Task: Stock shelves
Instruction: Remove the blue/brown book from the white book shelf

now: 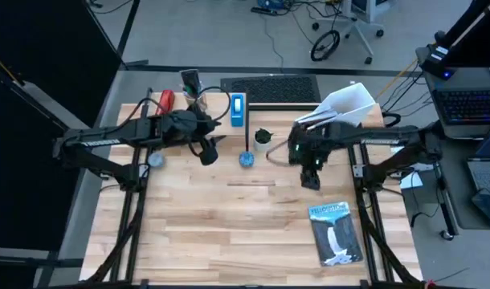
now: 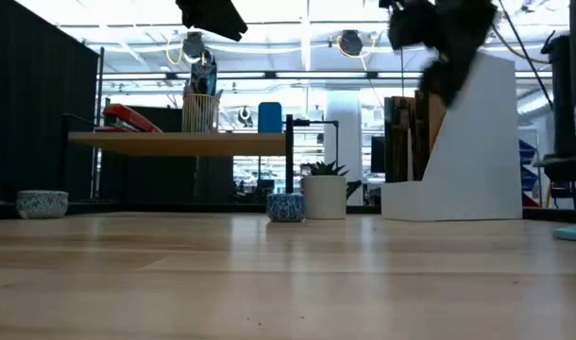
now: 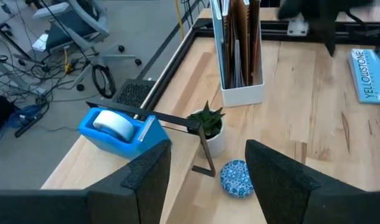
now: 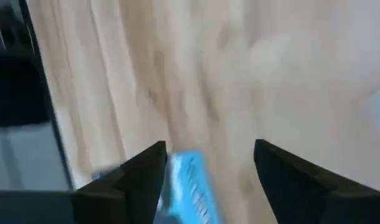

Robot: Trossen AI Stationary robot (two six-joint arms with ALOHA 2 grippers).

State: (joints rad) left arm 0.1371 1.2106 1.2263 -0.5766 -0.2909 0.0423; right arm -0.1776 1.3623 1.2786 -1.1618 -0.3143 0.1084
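My right gripper (image 1: 312, 175) hangs over the bare tabletop, in front of the white file holder (image 1: 348, 106), fingers spread with nothing between them. The book (image 1: 336, 234) lies flat on the table nearer the front edge on my right side, its long axis running roughly front to back, slightly slanted. In the right wrist view a blue edge of it (image 4: 191, 183) shows between my fingertips, so it lies just ahead of that gripper. I judge the book the next thing to stock, and my right arm is far nearer to it than my left.

My left gripper (image 1: 208, 150) hovers by the shelf (image 2: 179, 143), its fingers (image 3: 146, 174) parted and empty. The tape dispenser (image 3: 118, 129) sits on the shelf's end; the plant pot (image 3: 209, 127) and the small blue bowl (image 3: 237, 178) stand on the table beside it.

The holder stands upright at the back right, already holding folders, well apart from the book
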